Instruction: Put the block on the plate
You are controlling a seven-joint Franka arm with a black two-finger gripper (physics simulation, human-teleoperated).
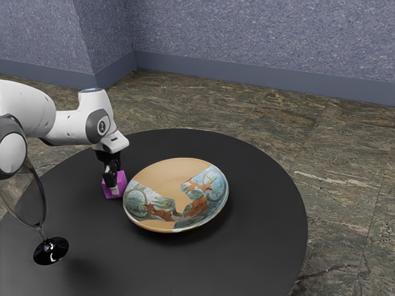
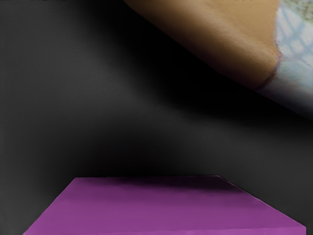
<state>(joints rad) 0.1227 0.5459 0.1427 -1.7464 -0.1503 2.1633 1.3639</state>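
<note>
Round black table (image 1: 265, 246): the magenta, squarish block (image 1: 122, 184) sits at the black claw (image 1: 113, 187), whose grip I can't tell. Moved sideways too low, it could clip the tan, painted ceramic plate (image 1: 170, 172) beside the claw.

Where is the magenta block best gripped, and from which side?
Probably by two opposite side faces, coming straight down from above: the block has a flat top and straight edges, while the plate's raised rim close by would likely crowd a low approach from that side.
</note>
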